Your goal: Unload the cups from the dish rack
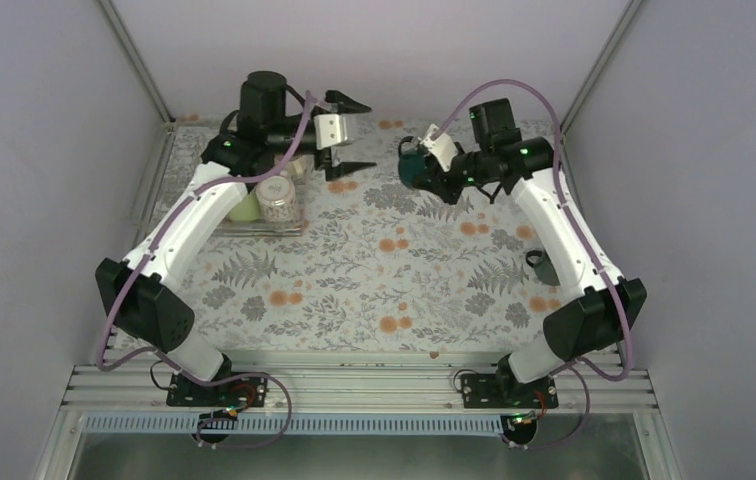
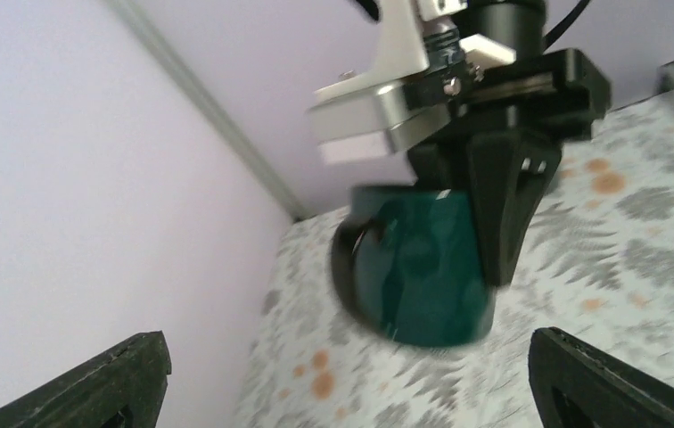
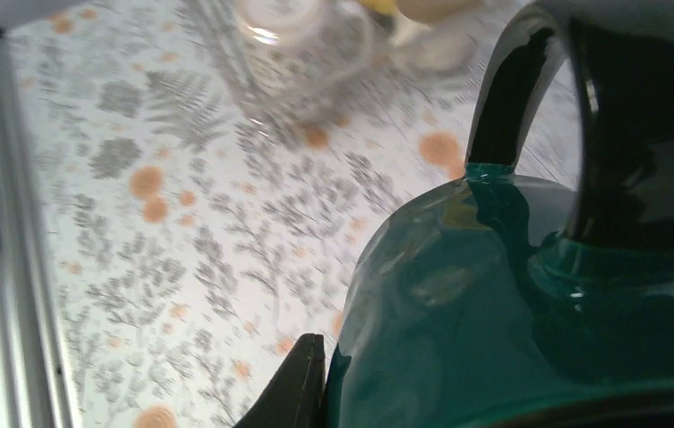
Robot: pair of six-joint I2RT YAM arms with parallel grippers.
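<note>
Top external: high at the near side, looking steeply down over the whole floral surface [image 1: 354, 290]. Left wrist: faces the dark green mug [image 2: 423, 276], close. Right wrist: almost against it. All three share that mug.

No lettering, label, brand, number or sign is showing readably in any view; the mug [image 2: 423, 276] and the flowered surface [image 1: 354, 290] are carrying only colour and pattern.
</note>
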